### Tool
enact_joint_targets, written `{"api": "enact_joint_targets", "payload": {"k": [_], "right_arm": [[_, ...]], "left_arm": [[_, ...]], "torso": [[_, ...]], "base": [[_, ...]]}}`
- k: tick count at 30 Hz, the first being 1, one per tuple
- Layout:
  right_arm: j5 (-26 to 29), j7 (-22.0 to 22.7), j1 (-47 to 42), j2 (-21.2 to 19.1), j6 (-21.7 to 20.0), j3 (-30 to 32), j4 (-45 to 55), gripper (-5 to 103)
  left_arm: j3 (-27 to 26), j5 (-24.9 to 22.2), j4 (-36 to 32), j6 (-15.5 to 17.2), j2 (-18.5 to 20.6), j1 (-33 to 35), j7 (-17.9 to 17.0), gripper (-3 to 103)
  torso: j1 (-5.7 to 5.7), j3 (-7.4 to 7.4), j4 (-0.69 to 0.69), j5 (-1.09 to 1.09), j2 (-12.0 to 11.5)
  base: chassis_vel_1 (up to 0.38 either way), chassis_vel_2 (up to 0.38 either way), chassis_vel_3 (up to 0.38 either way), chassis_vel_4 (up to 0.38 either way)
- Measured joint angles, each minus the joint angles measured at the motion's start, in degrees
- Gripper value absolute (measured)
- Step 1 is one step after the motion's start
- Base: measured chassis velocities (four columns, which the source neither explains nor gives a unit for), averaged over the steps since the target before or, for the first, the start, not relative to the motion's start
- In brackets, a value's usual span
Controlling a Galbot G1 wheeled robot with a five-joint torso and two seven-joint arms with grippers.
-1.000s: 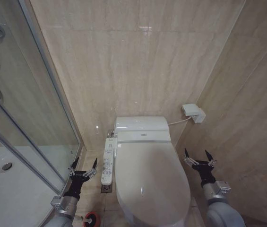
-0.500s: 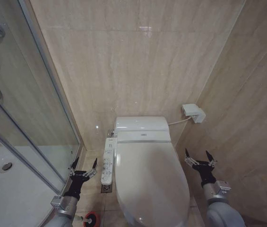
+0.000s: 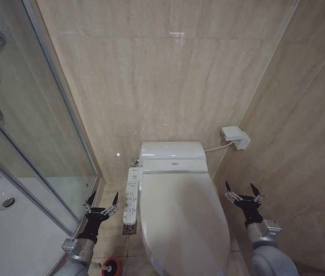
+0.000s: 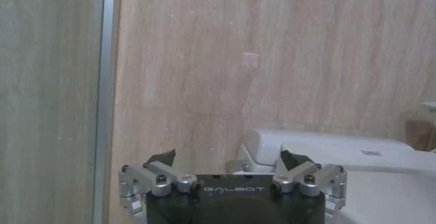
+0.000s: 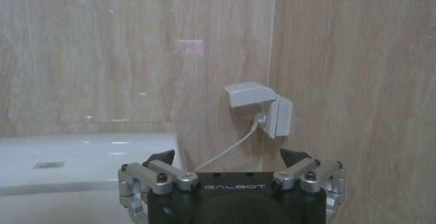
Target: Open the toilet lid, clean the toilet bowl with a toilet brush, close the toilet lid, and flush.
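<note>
White and glossy, the toilet lid point(image 3: 182, 221) is lying shut over the toilet bowl point(image 3: 150, 261) in your head view, with the narrow button panel point(image 3: 132, 195) running along its left side. Your left pincer point(image 3: 100, 200) is hovering spread open just left of that panel, touching nothing. Your right pincer point(image 3: 241, 191) is hovering open too, to the right of the lid by the beige wall. At the near left floor, the red toilet brush holder point(image 3: 111, 266) is sitting beside your left arm.

From your left wrist, the left pincer point(image 4: 228, 157) is gaping toward the toilet's rear housing point(image 4: 327, 150) and the tiled wall.

From your right wrist, the right pincer point(image 5: 228, 157) is gaping empty below a white wall socket point(image 5: 262, 106).
</note>
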Motion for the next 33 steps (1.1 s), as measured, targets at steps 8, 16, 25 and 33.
{"api": "enact_joint_targets", "payload": {"k": [8,16,25,33], "right_arm": [[-0.02,-0.01,0.01,0.00,0.01,0.00,-0.01,100],[-0.04,-0.01,0.00,0.00,0.01,0.00,-0.01,100],[-0.07,-0.01,0.01,0.00,0.01,0.00,-0.01,100],[-0.08,-0.01,0.01,0.00,0.01,0.00,-0.01,100]], "left_arm": [[0.00,0.00,0.00,0.00,0.00,0.00,0.00,100],[0.00,0.00,0.00,0.00,0.00,0.00,0.00,100],[0.00,0.00,0.00,0.00,0.00,0.00,0.00,100],[0.00,0.00,0.00,0.00,0.00,0.00,0.00,100]], "torso": [[0.00,0.00,0.00,0.00,0.00],[0.00,0.00,0.00,0.00,0.00],[0.00,0.00,0.00,0.00,0.00],[0.00,0.00,0.00,0.00,0.00]], "base": [[0.000,0.000,0.000,0.000],[0.000,0.000,0.000,0.000],[0.000,0.000,0.000,0.000],[0.000,0.000,0.000,0.000]]}}
